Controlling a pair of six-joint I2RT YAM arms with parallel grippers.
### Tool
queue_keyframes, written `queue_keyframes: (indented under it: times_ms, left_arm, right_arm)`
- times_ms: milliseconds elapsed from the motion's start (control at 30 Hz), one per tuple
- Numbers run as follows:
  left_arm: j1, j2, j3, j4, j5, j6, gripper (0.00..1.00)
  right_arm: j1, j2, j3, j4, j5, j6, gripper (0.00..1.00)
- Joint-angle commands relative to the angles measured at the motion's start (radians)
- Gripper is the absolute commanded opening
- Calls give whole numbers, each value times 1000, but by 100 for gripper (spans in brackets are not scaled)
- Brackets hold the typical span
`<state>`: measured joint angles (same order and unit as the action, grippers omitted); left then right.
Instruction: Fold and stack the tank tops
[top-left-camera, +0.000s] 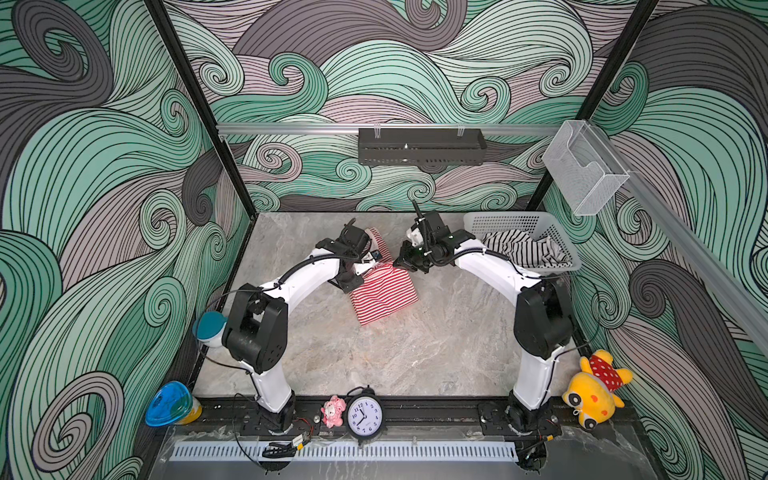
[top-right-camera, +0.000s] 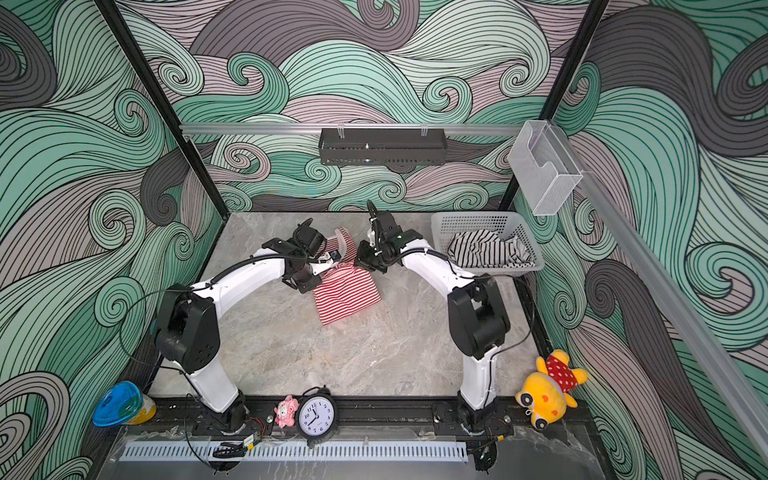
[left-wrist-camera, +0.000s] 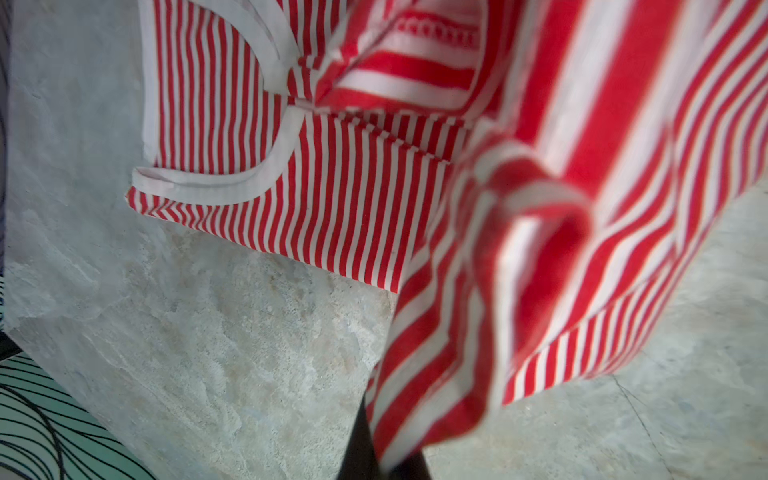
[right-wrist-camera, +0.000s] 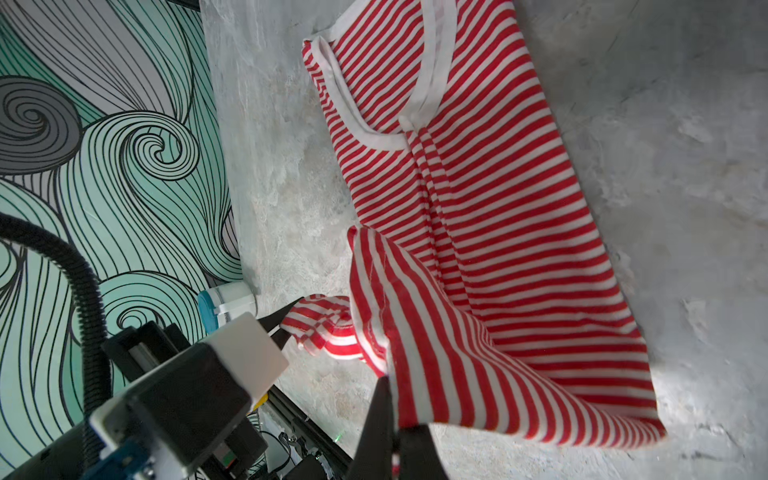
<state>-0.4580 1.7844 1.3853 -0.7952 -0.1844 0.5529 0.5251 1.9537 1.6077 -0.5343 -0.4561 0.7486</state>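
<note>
**While both grippers clamp the red-and-white tank top (top-left-camera: 384, 297), the black-and-white tank top (top-left-camera: 519, 249) lies in the basket (top-left-camera: 511, 218)**

Where the grey marble table (top-left-camera: 395, 357) fills the middle of both top views, the red-and-white tank top (top-right-camera: 347, 297) lies partly folded, its white-trimmed strap end toward the back wall. The left gripper (right-wrist-camera: 283, 327) is closed tight on a bunched bit of the cloth, seen at lower left of the right wrist view. The right gripper (right-wrist-camera: 392, 401), at that view's bottom edge, is likewise pinched on a raised fold of the same garment.

In both top views the two wrists are close together just above the garment and hide part of it. In the left wrist view the lifted, blurred cloth covers nearly all of that gripper's fingers.

The black-and-white tank top is heaped in the white perforated basket at the right rear of the table, beyond the right arm. Along the front rail stand an alarm clock (top-left-camera: 364, 415) and a pink toy (top-left-camera: 333, 411) beside it. A yellow plush toy (top-left-camera: 594, 392) lies at lower right and a blue-lidded container (top-left-camera: 170, 403) at lower left. A black shelf (top-left-camera: 419, 146) and a clear plastic holder (top-left-camera: 584, 168) hang on the walls.
</note>
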Motion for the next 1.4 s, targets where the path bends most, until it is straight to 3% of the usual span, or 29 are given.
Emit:
queue_keyframes:
  times_ms: [0,300,467,600,733,867,1033,1200,1367]
  left_arm:
    - [26,68,65,15,-16,-24,2]
    - [52,154,110,27,-27,-24,3]
    - [60,189,139,42,-29,-46,13]
    - [65,195,152,83,-75,-75,22]
    - [80,141,152,105,-100,-128,26]
    - [78,30,81,121,-60,-139,29]
    - [49,-20,40,9,128,-105,25]
    - [11,9,11,-23,252,-76,11]
    - [-17,110,91,-39,334,-97,7]
  right_arm:
    - [-21,78,50,-10,-48,-18,0]
    - [-50,233,132,9,-95,-13,0]
    - [-63,258,161,26,-105,-3,0]
    - [-73,250,165,72,-138,5,32]
    - [-75,203,125,116,-159,0,44]
    - [-61,105,-17,216,-147,29,44]
    - [-18,34,-135,215,-100,9,35]
    - [20,-16,-233,212,-55,1,21]
    - [34,-71,-344,271,-46,33,15]
